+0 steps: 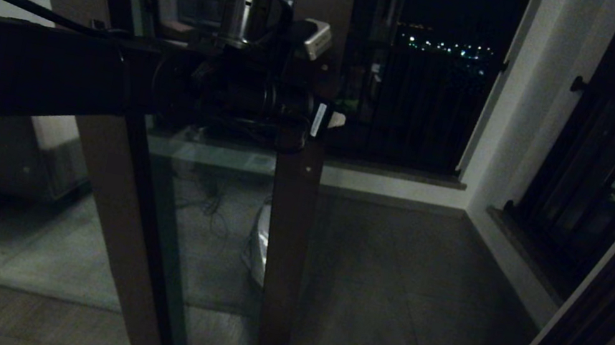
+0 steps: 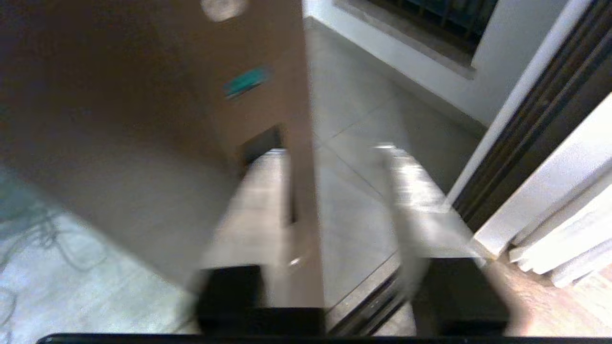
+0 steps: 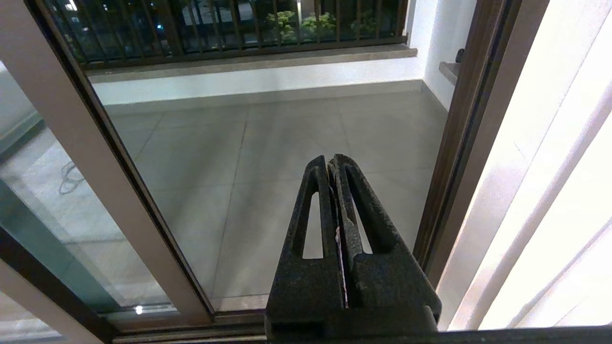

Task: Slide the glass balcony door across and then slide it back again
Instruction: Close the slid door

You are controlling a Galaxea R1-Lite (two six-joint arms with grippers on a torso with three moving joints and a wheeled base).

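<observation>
The glass balcony door [image 1: 288,226] stands partly slid across, its brown stile running upright through the middle of the head view. My left arm reaches in from the left, and my left gripper [image 1: 323,121] is at the stile's free edge at mid height. In the left wrist view the left gripper [image 2: 325,150] straddles that stile [image 2: 267,71]. One blurred finger [image 2: 248,210] lies on the face by the slim recessed handle [image 2: 290,196]. The other finger [image 2: 406,205] stands clear of the edge with floor showing between. My right gripper [image 3: 332,160] is shut and empty, held low facing the doorway.
A second brown-framed pane [image 1: 107,194] leans across on the left. The dark door jamb [image 1: 603,326] bounds the opening on the right. Beyond lie tiled balcony floor [image 1: 388,288], a railing [image 1: 420,110] and a black-barred window [image 1: 598,173]. The floor track [image 2: 377,301] runs below.
</observation>
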